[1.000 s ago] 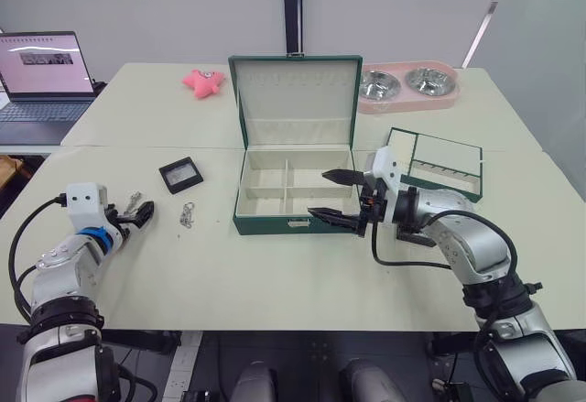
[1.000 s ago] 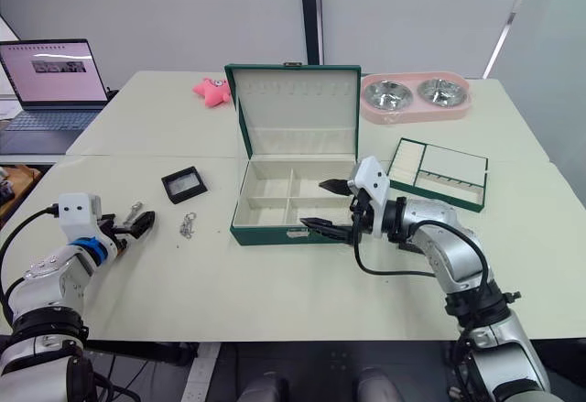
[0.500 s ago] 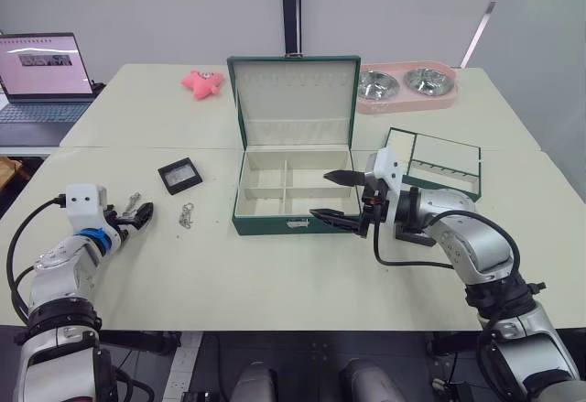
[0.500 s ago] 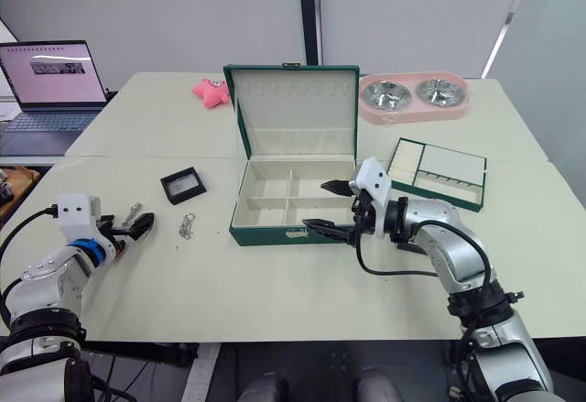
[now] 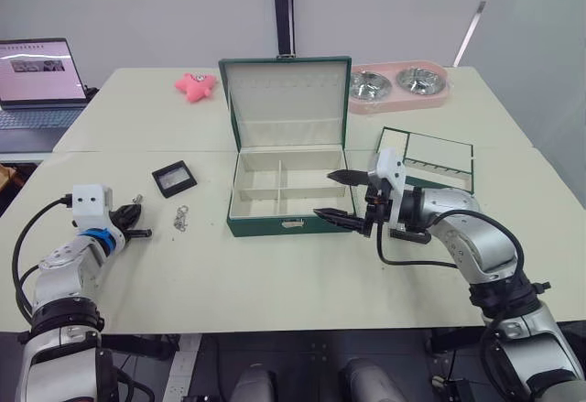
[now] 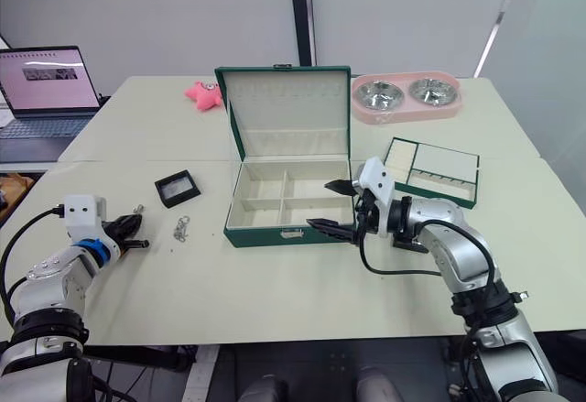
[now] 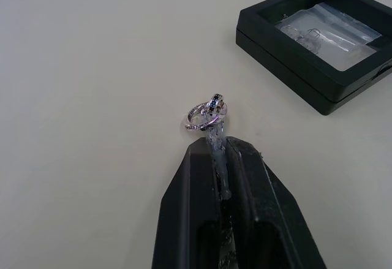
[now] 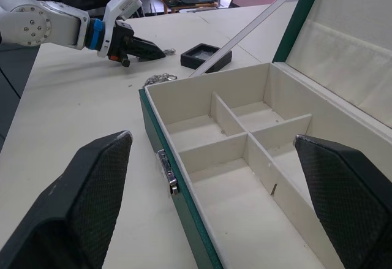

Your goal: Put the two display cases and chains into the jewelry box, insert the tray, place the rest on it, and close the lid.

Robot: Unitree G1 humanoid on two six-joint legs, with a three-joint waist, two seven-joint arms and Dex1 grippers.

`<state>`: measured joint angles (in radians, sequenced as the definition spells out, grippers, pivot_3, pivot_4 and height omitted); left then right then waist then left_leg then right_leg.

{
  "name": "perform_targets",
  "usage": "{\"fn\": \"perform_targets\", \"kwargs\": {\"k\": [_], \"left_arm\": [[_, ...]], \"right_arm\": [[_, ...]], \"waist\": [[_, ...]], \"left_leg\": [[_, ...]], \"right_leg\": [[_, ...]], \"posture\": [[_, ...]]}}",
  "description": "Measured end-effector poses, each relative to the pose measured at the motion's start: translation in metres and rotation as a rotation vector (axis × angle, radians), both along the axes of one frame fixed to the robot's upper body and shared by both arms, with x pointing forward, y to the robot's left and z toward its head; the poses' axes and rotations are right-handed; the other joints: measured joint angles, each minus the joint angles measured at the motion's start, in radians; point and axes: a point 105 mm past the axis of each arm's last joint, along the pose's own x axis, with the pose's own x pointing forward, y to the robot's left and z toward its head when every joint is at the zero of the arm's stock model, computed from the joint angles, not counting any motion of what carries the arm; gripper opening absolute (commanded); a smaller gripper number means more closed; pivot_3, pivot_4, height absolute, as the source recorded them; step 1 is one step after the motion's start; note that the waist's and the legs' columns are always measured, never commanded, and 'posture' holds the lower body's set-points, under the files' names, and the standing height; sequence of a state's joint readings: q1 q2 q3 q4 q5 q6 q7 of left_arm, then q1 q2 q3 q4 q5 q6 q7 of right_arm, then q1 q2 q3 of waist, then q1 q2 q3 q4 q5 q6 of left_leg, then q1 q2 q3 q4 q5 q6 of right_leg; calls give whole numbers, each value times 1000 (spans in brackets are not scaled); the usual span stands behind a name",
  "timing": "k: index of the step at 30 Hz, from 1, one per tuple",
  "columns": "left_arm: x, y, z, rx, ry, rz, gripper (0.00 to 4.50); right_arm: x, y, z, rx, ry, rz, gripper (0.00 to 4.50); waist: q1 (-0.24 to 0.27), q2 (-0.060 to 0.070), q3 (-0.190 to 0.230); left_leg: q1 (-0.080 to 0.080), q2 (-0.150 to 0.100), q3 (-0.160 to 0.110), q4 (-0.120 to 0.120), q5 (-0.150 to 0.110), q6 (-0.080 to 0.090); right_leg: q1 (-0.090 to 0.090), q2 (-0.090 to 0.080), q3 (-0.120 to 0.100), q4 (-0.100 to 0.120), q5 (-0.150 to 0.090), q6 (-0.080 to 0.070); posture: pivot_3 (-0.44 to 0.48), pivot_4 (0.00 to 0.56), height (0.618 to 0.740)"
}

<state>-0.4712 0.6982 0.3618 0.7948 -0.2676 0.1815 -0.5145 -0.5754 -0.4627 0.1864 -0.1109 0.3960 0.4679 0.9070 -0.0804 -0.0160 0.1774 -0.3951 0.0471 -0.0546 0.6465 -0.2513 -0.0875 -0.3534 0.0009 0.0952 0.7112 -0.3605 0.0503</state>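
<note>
The left pincer (image 7: 217, 159) is now pinching one silver chain (image 7: 207, 114), its black fingers pressed together on the links; a second ago that chain was lying on the counter (image 5: 275, 283) just ahead of the tips. In the head views the camera is also shifting, so the box's apparent slide is not a real move. The grasp suggests that the first chain is being readied for carrying to the jewelry box (image 5: 287, 191), whose four compartments are standing empty, lid (image 5: 285, 95) upright.

The left wrist view is showing the pinched links and one display case (image 7: 318, 42) beyond them. The head views are adding what it lacks: a second chain (image 5: 181, 217) lying between the left pincer and the box, and the tray (image 5: 438, 157) resting to the box's right. The right pincer (image 5: 341, 197) is hovering spread wide, holding nothing, at the box's front right corner.
</note>
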Motion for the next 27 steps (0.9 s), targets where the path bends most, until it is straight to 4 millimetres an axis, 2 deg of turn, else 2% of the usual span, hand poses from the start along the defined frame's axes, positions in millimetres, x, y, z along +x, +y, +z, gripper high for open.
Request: {"fn": "perform_targets", "kwargs": {"k": [15,24,27], "left_arm": [[-8,-1,1,-52,-34,17,30],[-13,-21,9,-102,-23,-38,30],[-14,-30,18,-101,-28,-73,30]], "right_arm": [[-2,0,3,18,6,19,4500],[-3,1,7,20,0,37,4500],[-2,2,10,21,-8,42,4500]], "waist": [[-4,2,-1],[0,-1,1],[0,-4,2]], "left_leg": [[-1,0,0,0,0,0],[-4,0,-2,0,0,0],[-4,0,-3,0,0,0]], "right_leg": [[0,0,1,-1,0,0],[-1,0,-1,-3,0,0],[-1,0,-2,-3,0,0]], "posture": [[0,150,740],[0,150,740],[0,150,740]]}}
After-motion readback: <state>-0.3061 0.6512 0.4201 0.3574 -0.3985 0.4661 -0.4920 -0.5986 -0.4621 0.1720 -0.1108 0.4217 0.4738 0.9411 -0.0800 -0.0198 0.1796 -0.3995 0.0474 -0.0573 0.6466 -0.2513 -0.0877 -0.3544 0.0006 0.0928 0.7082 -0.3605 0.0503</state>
